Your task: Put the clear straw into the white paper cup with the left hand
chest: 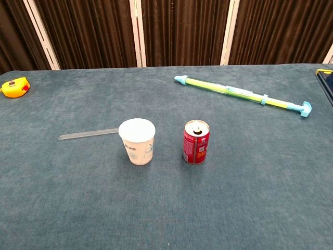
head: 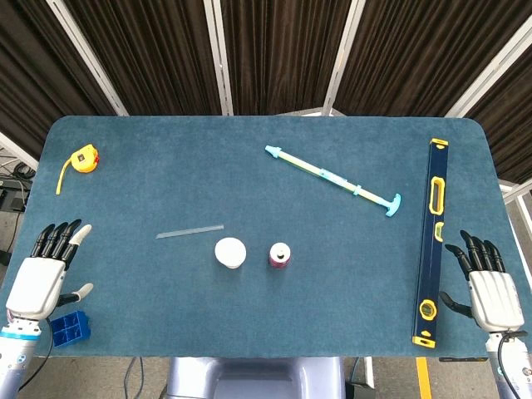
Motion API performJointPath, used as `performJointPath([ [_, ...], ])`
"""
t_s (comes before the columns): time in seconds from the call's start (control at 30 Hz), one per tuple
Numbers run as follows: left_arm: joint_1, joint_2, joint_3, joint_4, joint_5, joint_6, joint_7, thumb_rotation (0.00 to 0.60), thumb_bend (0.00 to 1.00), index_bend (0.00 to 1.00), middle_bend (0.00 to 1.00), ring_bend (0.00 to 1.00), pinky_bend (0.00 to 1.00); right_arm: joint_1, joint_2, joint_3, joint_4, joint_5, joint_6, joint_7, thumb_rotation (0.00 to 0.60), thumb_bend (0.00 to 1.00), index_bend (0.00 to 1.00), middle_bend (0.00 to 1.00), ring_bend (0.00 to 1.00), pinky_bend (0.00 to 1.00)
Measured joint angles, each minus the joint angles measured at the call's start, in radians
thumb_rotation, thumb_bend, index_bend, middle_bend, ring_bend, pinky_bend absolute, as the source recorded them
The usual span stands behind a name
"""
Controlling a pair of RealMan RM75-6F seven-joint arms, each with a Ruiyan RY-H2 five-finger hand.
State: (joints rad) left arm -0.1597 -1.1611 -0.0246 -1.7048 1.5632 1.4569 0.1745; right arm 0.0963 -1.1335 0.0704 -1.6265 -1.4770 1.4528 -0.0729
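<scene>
Clear straw: thin, transparent, lying flat on the blue bench, near end angled toward the cup, just left of it and apart from it. White paper cup: upright, mouth open, faint printing on its side, standing near the bench's middle.

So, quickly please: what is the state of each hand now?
Left hand: open, holding nothing, at the table's near left edge.
Right hand: open, holding nothing, beside the spirit level.

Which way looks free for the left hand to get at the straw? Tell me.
Probably straight across: the left hand is open at the table edge, and only bare cloth lies between it and the straw; the cup stands beyond.
</scene>
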Motion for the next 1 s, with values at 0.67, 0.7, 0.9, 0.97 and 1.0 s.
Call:
performJointPath([
  [0.67, -0.007, 0.006, -0.002, -0.009, -0.024, -0.026, -0.006, 0.6, 0.0, 0.0, 0.0, 0.0, 0.0, 0.001, 0.0, 0.0, -0.001, 0.001, -0.003, 0.001, 0.6, 0.18, 0.16, 0.0, 0.0, 0.0],
  [0.7, -0.008, 0.006, -0.003, -0.013, -0.027, -0.029, -0.007, 0.6, 0.0, 0.0, 0.0, 0.0, 0.0, 0.001, 0.001, 0.0, 0.0, 0.001, -0.003, 0.003, 0.6, 0.18, 0.16, 0.0, 0.0, 0.0],
  [0.9, -0.02, 0.013, -0.022, -0.044, -0.051, -0.042, -0.015, 0.6, 0.0, 0.0, 0.0, 0.0, 0.0, -0.001, 0.002, -0.003, 0.002, -0.005, 0.0, 0.013, 0.6, 0.18, 0.16, 0.0, 0.0, 0.0],
  [0.97, -0.029, 0.018, -0.034, -0.06, -0.063, -0.05, -0.014, 0.6, 0.0, 0.03, 0.0, 0.0, 0.0, -0.001, 0.003, -0.004, 0.002, -0.008, 0.0, 0.015, 0.6, 0.18, 0.16, 0.0, 0.0, 0.0],
  [1.0, -0.037, 0.021, -0.043, -0.069, -0.072, -0.057, -0.01, 0.6, 0.01, 0.06, 0.0, 0.0, 0.0, 0.0, 0.003, -0.004, 0.003, -0.008, -0.001, 0.015, 0.6, 0.18, 0.16, 0.0, 0.0, 0.0],
])
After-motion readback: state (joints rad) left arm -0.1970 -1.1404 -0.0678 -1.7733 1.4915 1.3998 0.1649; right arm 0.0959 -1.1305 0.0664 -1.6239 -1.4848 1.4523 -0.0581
